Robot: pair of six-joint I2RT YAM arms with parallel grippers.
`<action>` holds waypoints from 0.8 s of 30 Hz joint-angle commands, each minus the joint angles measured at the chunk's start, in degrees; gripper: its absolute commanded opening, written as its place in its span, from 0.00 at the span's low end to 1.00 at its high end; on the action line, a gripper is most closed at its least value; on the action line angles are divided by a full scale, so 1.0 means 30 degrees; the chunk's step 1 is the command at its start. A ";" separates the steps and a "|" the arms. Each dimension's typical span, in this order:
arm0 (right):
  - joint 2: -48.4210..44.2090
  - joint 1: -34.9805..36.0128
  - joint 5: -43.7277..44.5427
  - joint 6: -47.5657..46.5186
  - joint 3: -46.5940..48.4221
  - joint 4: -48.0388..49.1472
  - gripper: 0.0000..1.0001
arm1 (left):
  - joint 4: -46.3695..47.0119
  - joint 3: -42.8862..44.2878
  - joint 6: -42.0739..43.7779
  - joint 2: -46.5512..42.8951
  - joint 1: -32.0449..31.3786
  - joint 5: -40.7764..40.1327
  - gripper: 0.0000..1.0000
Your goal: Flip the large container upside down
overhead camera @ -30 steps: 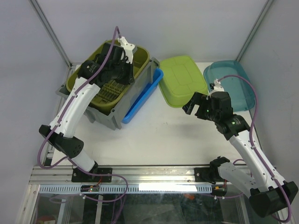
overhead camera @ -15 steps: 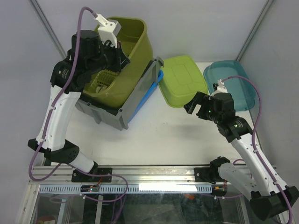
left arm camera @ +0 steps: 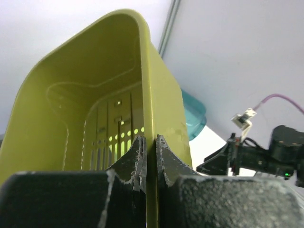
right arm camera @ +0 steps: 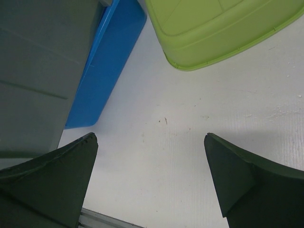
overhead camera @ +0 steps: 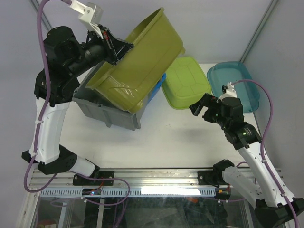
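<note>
Lifted higher than a moment ago, the olive basket [overhead camera: 142, 61] now tilts steeply, its rim clamped between the fingers of the left gripper [left arm camera: 148, 147]. Beneath it the grey crate [overhead camera: 111, 114] sits at the far left corner of the tabletop [overhead camera: 166, 137], with a blue tub [right arm camera: 107, 61] against its right side. The right gripper [right arm camera: 150, 137] hangs with its fingers spread wide, nearer the right edge.

Overhead camera: high behind both arm bases, facing down across the whole table [overhead camera: 166, 137]. Left wrist camera: close against the olive basket [left arm camera: 71, 109] rim, facing the right arm [left arm camera: 280, 147]. Right wrist camera: low, facing down; shares grey crate [right arm camera: 42, 61] and blue tub [right arm camera: 107, 61] with overhead.
</note>
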 commanded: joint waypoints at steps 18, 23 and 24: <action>-0.1476 -0.0001 0.1161 -0.0099 0.1257 -0.0526 0.99 | 1.0040 -0.0584 -0.5448 -0.2083 -0.0107 0.4867 0.00; -0.1851 -0.0002 0.0361 0.0108 0.1136 -0.0397 0.99 | 1.0528 -0.2769 -0.5889 -0.2186 -0.0107 0.4721 0.00; -0.1853 -0.0010 0.0264 0.0125 0.1102 -0.0403 0.99 | 1.0550 -0.3032 -0.5931 -0.2190 -0.0107 0.4722 0.00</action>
